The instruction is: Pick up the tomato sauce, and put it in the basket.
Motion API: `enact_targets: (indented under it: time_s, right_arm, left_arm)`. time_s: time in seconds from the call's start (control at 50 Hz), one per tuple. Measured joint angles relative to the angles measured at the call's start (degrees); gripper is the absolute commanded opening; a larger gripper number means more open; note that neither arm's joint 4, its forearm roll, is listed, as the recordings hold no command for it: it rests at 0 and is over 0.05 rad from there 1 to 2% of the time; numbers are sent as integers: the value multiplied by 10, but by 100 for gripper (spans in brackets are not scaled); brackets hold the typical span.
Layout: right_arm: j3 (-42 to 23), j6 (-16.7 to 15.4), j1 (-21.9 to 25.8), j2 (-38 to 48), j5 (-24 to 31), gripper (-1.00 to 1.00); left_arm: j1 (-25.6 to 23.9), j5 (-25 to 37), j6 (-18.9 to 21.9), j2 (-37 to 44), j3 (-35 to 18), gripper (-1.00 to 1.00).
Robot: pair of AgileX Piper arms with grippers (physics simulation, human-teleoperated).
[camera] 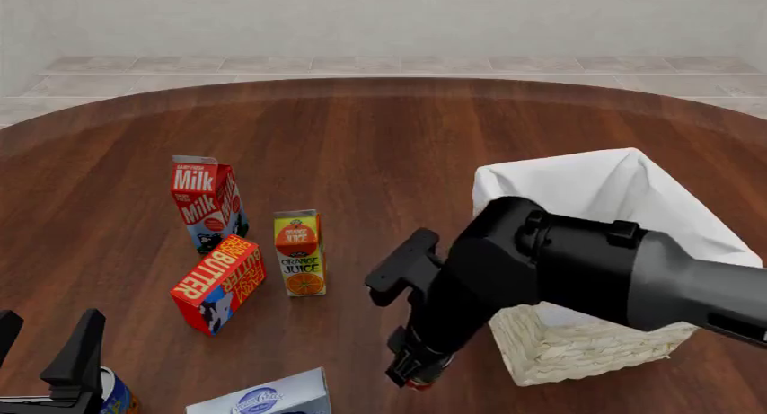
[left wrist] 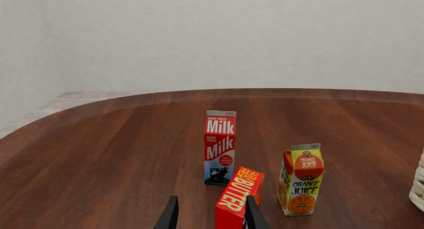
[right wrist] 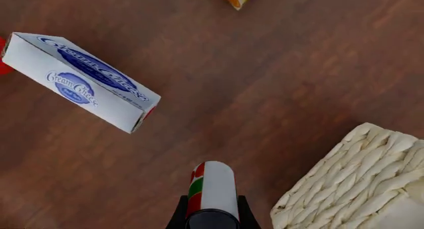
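The tomato sauce (right wrist: 212, 191) sits clamped in the right claw (right wrist: 210, 216), above the bench (camera: 396, 145) near its front edge, just beside the basket (camera: 576, 347). The cream cheese box (right wrist: 86, 82) lies nearby. The left claw (left wrist: 208, 216) stands spread apart, holding nothing, by the butter carton (left wrist: 237, 196).

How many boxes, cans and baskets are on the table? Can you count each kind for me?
Cartons and boxes: 4 - milk, orange juice, butter, cream cheese
Cans: 2 - tomato sauce in the right gripper, blue-label can by the left gripper
Baskets: 1 - basket
Total: 7
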Motion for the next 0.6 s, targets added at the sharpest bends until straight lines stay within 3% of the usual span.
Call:
enact_targets:
  time_s: [0.6]
  right_arm:
    - [-59,-90,-20,-54,-1,-100]
  left_arm:
    - [0,0,0,0,0,100]
